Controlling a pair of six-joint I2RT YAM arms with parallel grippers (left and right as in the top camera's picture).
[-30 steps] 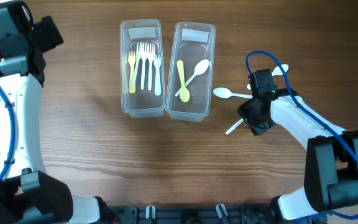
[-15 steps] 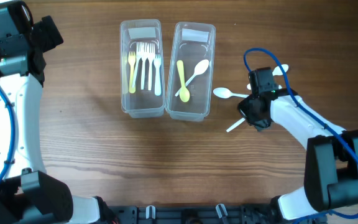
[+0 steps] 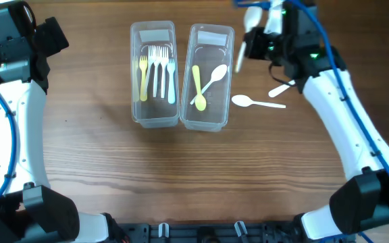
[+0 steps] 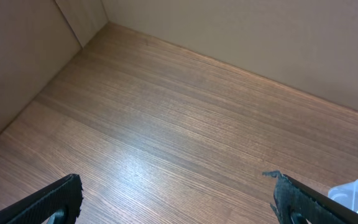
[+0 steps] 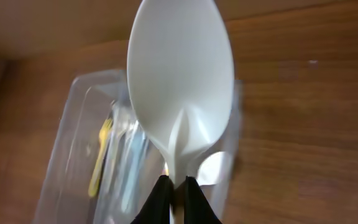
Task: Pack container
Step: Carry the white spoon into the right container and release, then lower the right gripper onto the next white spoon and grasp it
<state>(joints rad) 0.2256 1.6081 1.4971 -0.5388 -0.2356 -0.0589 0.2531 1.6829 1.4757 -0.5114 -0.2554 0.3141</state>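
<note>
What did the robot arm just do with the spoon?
The right end effector, shut on a white spoon, lifted it off the table and carried it up beside the far end of the spoon container. The left arm, the forks and the two loose spoons stayed put.

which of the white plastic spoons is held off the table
The white plastic spoon pinched by the right gripper; the rest lie on the wooden table or in the right clear container.
</note>
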